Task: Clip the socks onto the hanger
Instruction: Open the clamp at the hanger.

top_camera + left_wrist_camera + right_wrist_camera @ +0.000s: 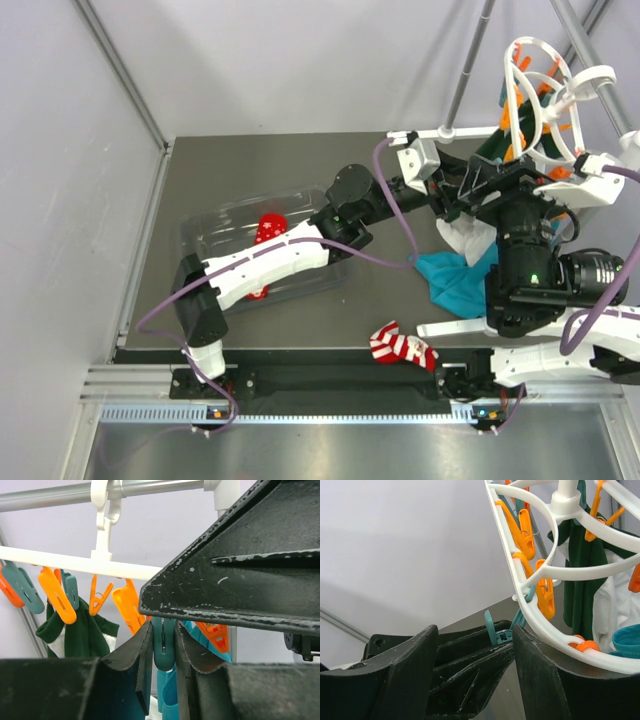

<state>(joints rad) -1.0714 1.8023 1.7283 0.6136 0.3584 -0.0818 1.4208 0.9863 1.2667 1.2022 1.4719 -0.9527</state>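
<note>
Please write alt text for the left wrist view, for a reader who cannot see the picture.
The left pincer grips a teal peg between its two black fingers; the peg hangs from the white hanger. Beside it hang orange pegs and a dark green cloth, and a grey pole crosses the top.

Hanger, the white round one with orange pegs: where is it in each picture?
Top external: hanger in the upper right corner.
Left wrist: hanger bar across the upper left, above the teal peg.
Right wrist: hanger ring fills the upper right.
Shared landmark: the green cloth hanging from it.
</note>
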